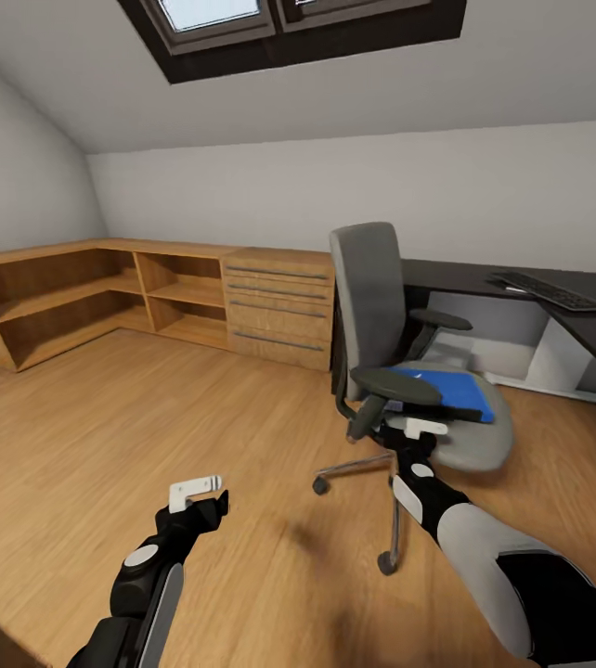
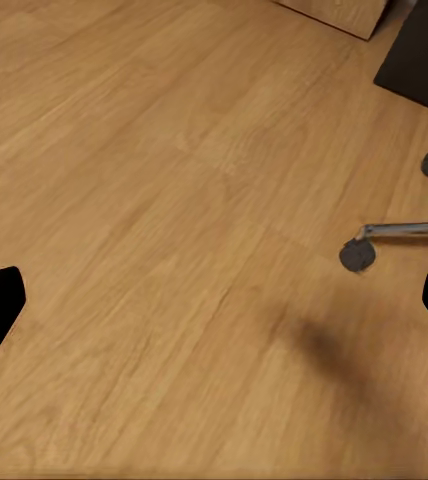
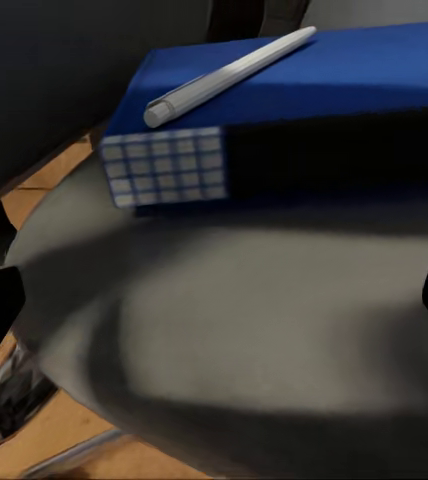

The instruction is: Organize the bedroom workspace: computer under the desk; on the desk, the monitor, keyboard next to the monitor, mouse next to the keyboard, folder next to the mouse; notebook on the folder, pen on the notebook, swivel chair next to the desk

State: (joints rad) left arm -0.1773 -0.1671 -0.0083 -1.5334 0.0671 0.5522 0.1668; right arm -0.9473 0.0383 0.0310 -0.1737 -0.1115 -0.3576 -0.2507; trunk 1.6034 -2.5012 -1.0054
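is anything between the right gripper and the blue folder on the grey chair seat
Partly. The swivel chair's black armrest crosses in front of the bright blue folder in the head view, just above the right gripper. In the right wrist view only bare grey seat lies before the folder, and a white-silver pen rests on it.

Blue folder [image 3: 304,75] flat on grey swivel chair [image 1: 470,436] seat, pen [image 3: 229,75] atop

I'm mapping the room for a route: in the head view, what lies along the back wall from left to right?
Open shelves → drawer cabinet → swivel chair → desk → keyboard.
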